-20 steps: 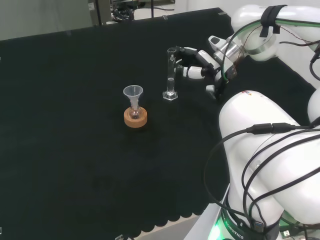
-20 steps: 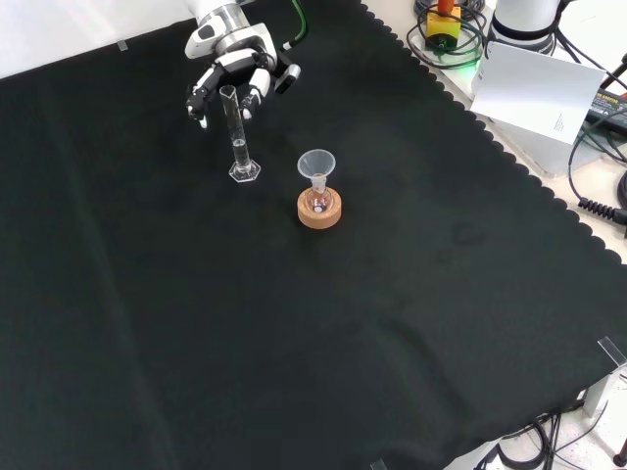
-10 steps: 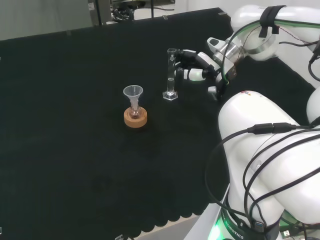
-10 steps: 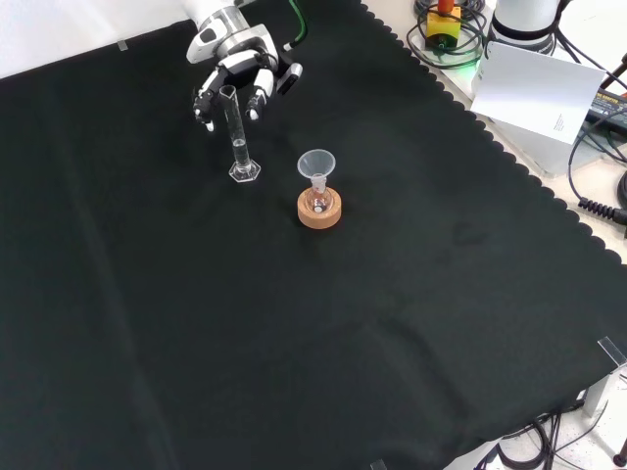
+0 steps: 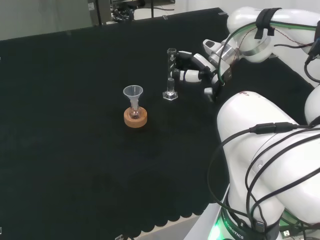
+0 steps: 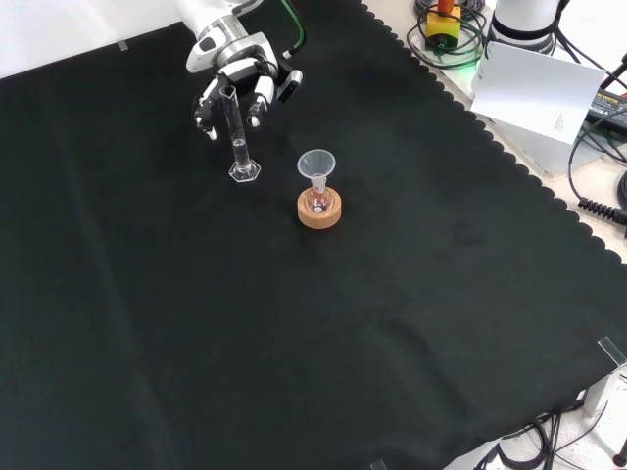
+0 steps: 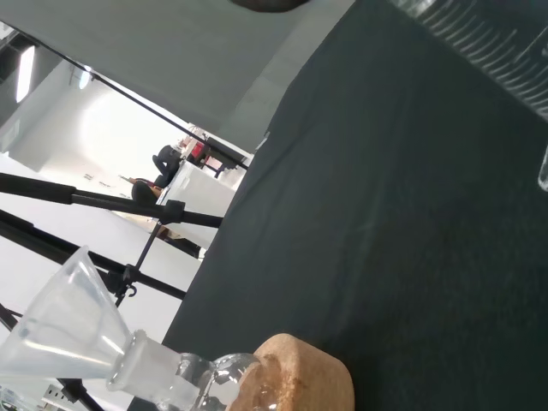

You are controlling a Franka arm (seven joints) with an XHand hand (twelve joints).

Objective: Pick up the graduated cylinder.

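So the tall clear graduated cylinder [image 5: 171, 74] with the hexagonal foot is standing upright on the black cloth-covered worktop [image 5: 75, 150], foot flat on the cloth. The black and white hand [image 5: 192, 69] is right up against its upper half, fingers [image 6: 257, 98] spread and curving in on either side of the tube (can't tell if they actually touch the glass yet). Just beside the cylinder, to the left in the head view, there's a small clear flask [image 5: 134, 112] in a cork ring stand [image 5: 135, 119], with a clear funnel [image 5: 133, 93] in its neck.
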